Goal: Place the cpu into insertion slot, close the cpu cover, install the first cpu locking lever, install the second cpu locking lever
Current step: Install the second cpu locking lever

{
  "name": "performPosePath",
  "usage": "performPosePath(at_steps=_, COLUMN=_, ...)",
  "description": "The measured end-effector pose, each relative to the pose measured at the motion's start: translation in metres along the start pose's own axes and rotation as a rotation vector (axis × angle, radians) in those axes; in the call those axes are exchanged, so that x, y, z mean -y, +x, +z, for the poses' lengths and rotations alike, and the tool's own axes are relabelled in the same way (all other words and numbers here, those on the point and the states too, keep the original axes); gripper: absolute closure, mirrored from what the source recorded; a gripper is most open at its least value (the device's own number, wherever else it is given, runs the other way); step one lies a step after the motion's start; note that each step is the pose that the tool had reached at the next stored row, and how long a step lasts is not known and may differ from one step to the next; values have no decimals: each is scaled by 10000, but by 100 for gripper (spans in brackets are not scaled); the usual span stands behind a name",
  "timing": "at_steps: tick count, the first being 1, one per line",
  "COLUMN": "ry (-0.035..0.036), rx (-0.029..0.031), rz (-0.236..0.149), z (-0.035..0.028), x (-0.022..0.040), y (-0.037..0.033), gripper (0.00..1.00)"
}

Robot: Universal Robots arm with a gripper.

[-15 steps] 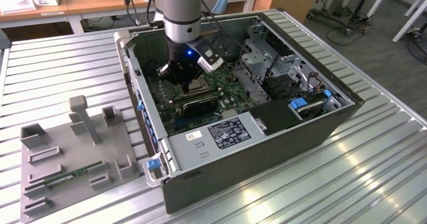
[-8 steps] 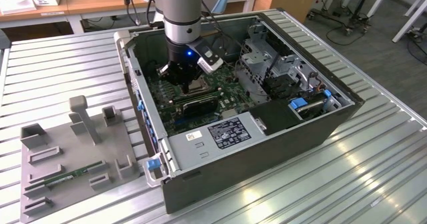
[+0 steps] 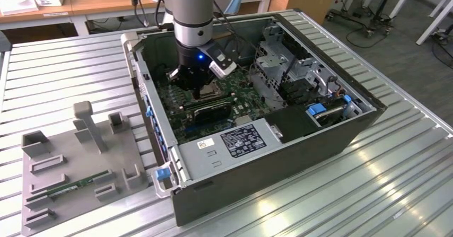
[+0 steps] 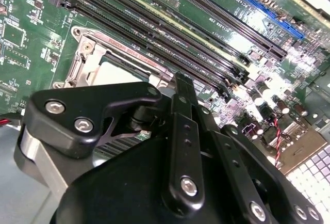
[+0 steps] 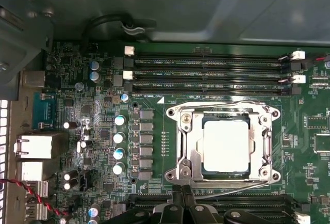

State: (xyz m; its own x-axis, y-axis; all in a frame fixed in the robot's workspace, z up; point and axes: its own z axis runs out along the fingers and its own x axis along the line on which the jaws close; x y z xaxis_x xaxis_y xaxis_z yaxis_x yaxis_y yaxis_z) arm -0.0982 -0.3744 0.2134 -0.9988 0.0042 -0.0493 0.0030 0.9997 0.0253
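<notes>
In the first wrist view the cpu [image 5: 225,144] lies flat in the insertion slot [image 5: 172,113], its pale metal face showing through the window of the cpu cover [image 5: 188,154]. The cover lies down flat around the chip. A thin wire locking lever [image 5: 237,187] runs along the socket edge nearest my gripper [image 5: 181,199]. The gripper's two fingers are pressed together at that edge, shut with nothing seen between them. The second wrist view shows the gripper [image 4: 183,87] just beside the cpu [image 4: 116,72]. In the exterior view the gripper [image 3: 201,93] reaches down into the open computer case [image 3: 283,157].
Long black memory slots [image 5: 206,72] run beside the socket on the green board. A black block [image 3: 210,112], the power supply [image 3: 237,139] and a grey drive cage [image 3: 272,62] crowd the case. On the exterior view's left a grey fixture plate [image 3: 71,168] sits on the ribbed metal table.
</notes>
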Motion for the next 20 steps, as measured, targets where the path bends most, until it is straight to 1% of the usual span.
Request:
performPosePath(at_steps=9, ry=0, rx=-1, rz=0, z=39, x=-6, y=5, gripper=89)
performPosePath(at_steps=14, ry=0, rx=-1, rz=-1, z=42, x=-6, y=5, gripper=89)
performPosePath(at_steps=20, ry=-3, rx=-1, rz=-1, z=68, x=-9, y=16, gripper=89)
